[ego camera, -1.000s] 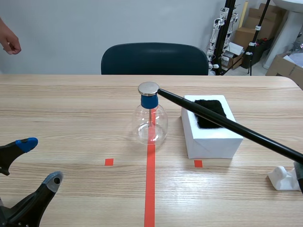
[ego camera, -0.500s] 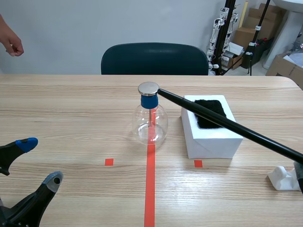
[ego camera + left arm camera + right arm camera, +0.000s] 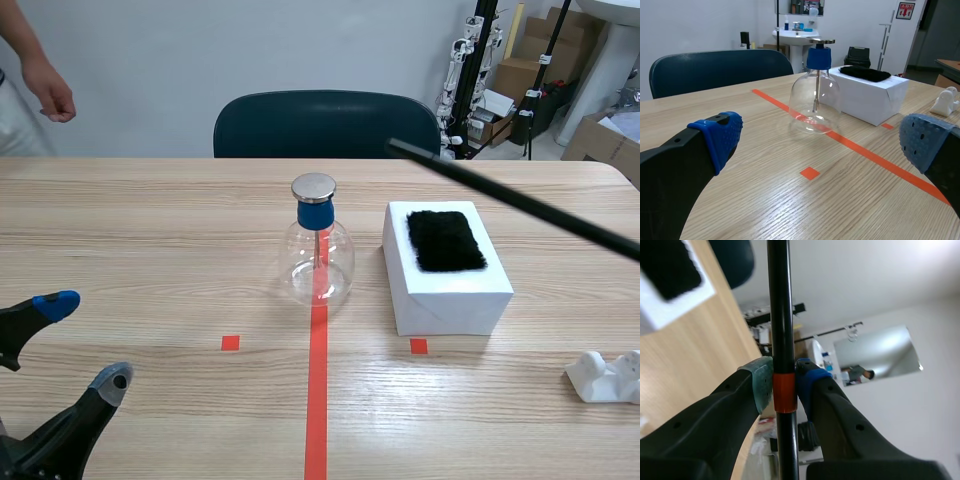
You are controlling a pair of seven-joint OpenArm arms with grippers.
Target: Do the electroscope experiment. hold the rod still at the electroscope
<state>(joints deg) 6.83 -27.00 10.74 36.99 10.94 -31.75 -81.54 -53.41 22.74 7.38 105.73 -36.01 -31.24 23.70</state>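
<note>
Jaws of the left arm sit spread and empty, low over the near tabletop (image 3: 150, 250). Farther back, the glass electroscope (image 3: 318, 262) stands upright on the red line, with a white box (image 3: 450, 295) just beside it. Beyond, the right jaws clamp the black rod (image 3: 510, 197) at its orange band. Its long axis slants from the right, with the raised tip pointing left, apart from the electroscope's metal cap (image 3: 314, 186).

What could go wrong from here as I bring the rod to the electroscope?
The rod is raised, its tip apart from the metal cap of the electroscope; a lowering swing could overshoot and tip the glass flask. The right gripper is shut on the rod far from its tip, so the rod may pivot between the pads.
</note>
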